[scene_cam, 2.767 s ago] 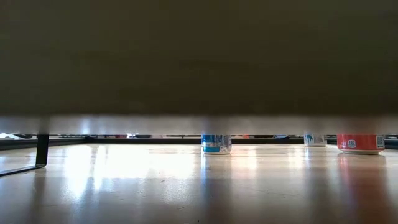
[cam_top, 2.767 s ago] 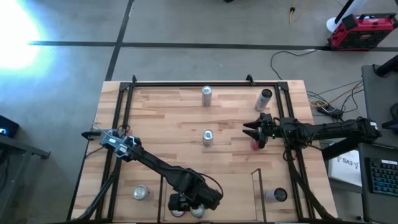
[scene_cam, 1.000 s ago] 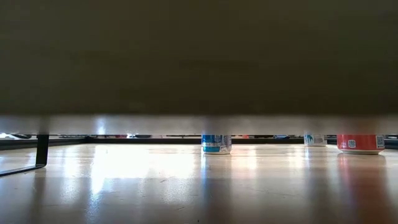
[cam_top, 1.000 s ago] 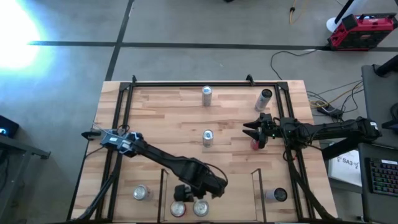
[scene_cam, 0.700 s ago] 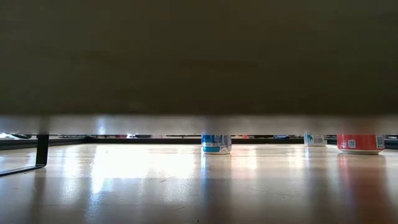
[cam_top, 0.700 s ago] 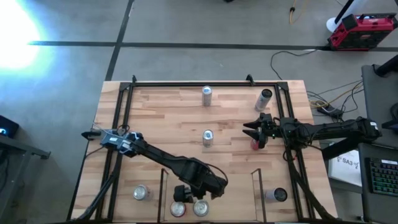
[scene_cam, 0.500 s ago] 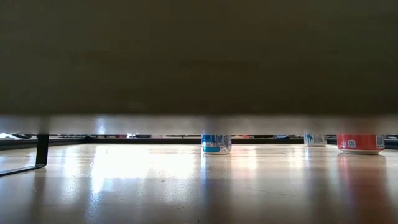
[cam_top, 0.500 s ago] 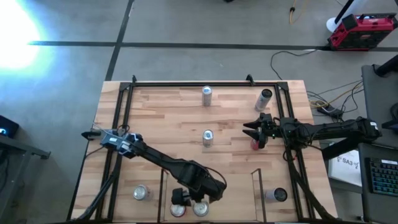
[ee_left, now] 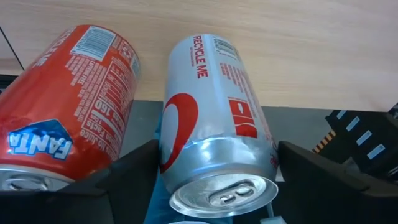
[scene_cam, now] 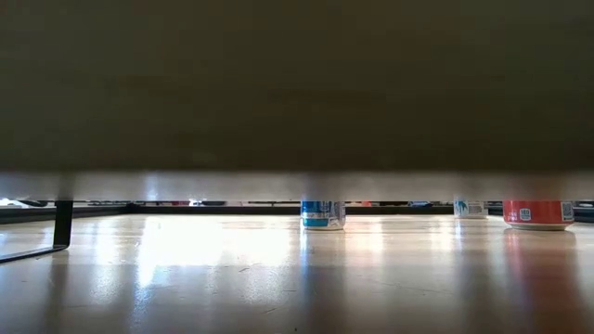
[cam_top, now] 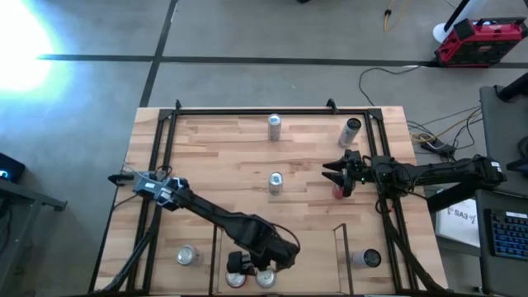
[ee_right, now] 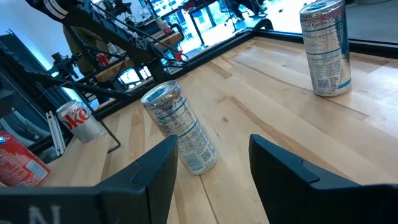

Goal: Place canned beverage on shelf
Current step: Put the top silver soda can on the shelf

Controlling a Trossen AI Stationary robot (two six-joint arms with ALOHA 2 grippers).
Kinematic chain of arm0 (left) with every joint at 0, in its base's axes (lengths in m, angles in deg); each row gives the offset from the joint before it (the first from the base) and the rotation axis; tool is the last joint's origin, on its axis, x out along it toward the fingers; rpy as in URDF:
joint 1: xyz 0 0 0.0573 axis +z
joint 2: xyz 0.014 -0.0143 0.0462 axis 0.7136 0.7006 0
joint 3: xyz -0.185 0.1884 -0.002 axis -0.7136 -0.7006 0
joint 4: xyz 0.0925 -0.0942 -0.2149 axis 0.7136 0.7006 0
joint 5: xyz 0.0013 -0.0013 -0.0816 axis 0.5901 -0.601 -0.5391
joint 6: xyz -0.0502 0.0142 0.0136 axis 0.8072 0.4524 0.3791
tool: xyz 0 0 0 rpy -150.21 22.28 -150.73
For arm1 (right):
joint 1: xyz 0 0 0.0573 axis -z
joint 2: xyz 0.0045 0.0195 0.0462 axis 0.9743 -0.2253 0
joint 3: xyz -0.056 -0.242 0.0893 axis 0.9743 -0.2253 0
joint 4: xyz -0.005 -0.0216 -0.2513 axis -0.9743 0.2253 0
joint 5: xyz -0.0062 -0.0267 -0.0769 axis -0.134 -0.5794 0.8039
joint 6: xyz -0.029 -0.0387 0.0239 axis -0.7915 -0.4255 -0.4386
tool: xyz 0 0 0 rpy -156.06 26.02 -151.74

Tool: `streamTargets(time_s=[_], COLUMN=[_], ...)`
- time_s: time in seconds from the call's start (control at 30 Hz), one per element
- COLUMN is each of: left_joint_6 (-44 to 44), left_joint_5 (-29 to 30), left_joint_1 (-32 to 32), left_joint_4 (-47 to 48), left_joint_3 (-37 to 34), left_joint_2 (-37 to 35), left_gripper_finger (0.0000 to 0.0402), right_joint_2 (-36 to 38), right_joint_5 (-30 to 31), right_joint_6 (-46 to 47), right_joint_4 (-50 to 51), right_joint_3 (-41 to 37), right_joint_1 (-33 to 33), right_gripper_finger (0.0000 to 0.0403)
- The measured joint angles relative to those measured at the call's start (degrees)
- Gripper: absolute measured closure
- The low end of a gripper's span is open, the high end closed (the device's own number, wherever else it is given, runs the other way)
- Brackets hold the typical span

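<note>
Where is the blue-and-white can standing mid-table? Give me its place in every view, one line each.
High view: blue-and-white can, upright at the table's centre.
Low view: just right of centre, only its lower part showing.
Left wrist view: not in it.
Right wrist view: the nearer can, centre-left.
Shared landmark: the red can to its right in the high and low views.

Robotics lab: concrete floor [cam_top: 247, 33], loose cables [cam_top: 388, 70], red toolbox [cam_top: 480, 40], keyboard [cam_top: 503, 235].

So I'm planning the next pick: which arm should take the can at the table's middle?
The right gripper, open, faces the middle can nearby. The left gripper sits around a silver can in the shelf.
</note>
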Motion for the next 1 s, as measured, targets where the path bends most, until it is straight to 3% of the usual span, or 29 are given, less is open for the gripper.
streamTargets(time_s=[1.0], left_joint_6=[-1.6], left_joint_5=[0.5], left_joint_1=[0.3], left_joint_4=[0.5], left_joint_3=[0.0], left_joint_2=[-0.1], left_gripper_finger=[0.0113], right_joint_2=[0.0], right_joint_5=[0.0], right_joint_6=[0.0], right_joint_4=[0.0], right_joint_3=[0.0], right_joint_1=[0.0], right_gripper_finger=[0.0220])
